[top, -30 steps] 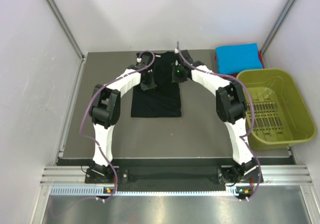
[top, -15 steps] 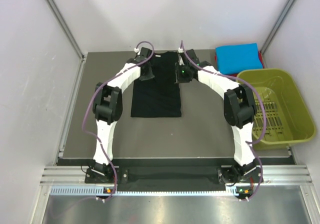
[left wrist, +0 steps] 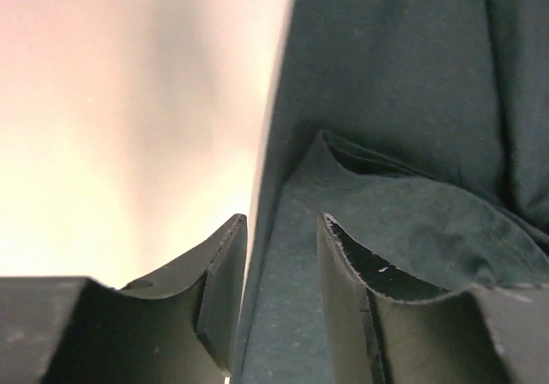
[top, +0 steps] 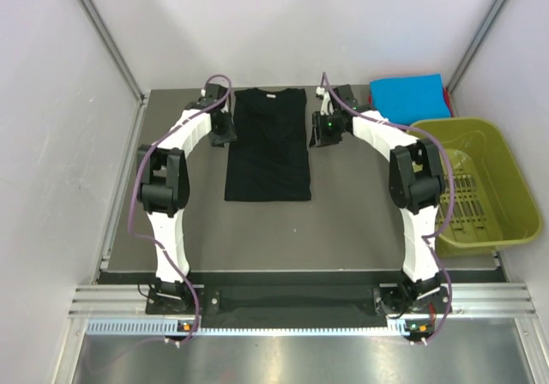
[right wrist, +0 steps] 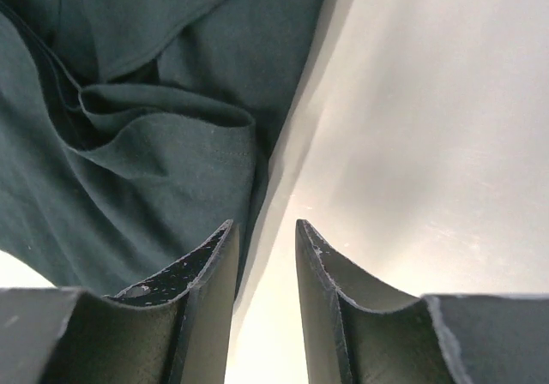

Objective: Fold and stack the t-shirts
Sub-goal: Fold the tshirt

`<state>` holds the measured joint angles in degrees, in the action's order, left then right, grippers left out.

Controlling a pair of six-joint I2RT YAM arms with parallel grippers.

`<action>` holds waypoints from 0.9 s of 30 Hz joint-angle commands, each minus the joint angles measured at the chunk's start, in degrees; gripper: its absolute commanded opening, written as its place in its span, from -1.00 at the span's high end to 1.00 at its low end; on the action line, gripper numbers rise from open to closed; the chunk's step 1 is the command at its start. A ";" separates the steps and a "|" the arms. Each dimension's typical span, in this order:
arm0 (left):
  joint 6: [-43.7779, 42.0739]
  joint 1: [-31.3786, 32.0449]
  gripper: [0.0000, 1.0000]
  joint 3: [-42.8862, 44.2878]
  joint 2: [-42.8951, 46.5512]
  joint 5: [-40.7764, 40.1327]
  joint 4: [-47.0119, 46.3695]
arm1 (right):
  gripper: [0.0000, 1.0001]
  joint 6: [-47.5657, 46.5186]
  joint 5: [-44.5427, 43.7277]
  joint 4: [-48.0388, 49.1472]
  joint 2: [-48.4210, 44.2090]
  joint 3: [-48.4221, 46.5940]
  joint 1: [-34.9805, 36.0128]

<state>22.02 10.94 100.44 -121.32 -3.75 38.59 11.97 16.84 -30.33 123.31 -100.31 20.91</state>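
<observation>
The black t-shirt (top: 268, 144) lies flat mid-table, its sleeves folded in, with its collar at the far end. My left gripper (top: 224, 130) sits low at the shirt's left edge. In the left wrist view its jaws (left wrist: 281, 225) stand apart over that edge of the shirt (left wrist: 403, 84), gripping nothing. My right gripper (top: 325, 133) is at the right edge. Its jaws (right wrist: 264, 230) are apart over bare table, with the shirt's folded sleeve (right wrist: 154, 144) just to their left. A folded blue t-shirt (top: 410, 99) rests on a red one (top: 372, 103) at the back right.
An olive-green plastic basket (top: 506, 174) stands at the right edge of the grey table (top: 360, 213), close to my right arm's elbow. Metal frame posts and white walls close in the back and both sides.
Both grippers have moved outward off the top of the black shirt to its left and right edges, and their jaws have parted. The folded sleeves now lie free on the shirt.
</observation>
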 commanded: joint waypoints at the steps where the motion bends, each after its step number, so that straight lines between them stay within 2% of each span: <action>1: -3.03 -0.39 0.11 1.24 -0.31 5.94 0.34 | 0.33 -2.47 4.42 -0.43 2.20 -3.40 -0.16; 7: -4.27 -2.15 0.09 3.00 -3.13 9.01 -0.27 | 0.30 -2.65 6.79 -0.70 4.92 -5.51 -0.34; 13: -5.23 -2.85 0.13 4.32 -6.38 8.32 -0.27 | 0.30 -1.68 8.21 -0.26 7.65 -7.44 -0.25; 17: -5.59 -3.20 0.31 4.06 -6.74 9.11 -1.58 | 0.40 -0.98 8.65 1.23 7.91 -7.44 -0.34; 18: -5.41 -3.29 0.55 4.06 -6.65 10.41 -1.85 | 0.40 -0.89 8.91 1.67 8.00 -7.44 -0.25; 21: -4.45 -3.56 1.00 4.84 -6.91 11.05 -1.85 | 0.48 0.07 9.09 2.55 8.35 -7.97 -0.16; 22: -4.01 -3.64 1.00 5.20 -7.18 10.17 -1.07 | 0.60 0.25 9.17 2.64 8.53 -8.32 -0.25; 23: -3.57 -3.73 1.00 5.64 -7.27 9.29 0.16 | 0.86 0.60 8.91 2.64 8.88 -8.93 -0.25; 24: -2.69 -3.91 1.00 5.73 -7.18 8.24 0.17 | 0.99 0.95 8.56 2.73 8.88 -9.11 -0.16; 27: -1.02 -5.05 1.00 3.89 -6.48 7.88 -0.71 | 1.00 2.09 6.98 4.31 8.71 -8.32 -0.34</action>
<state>19.05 7.42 103.61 -128.05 5.43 38.61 12.75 24.56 -29.69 131.55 -106.19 20.82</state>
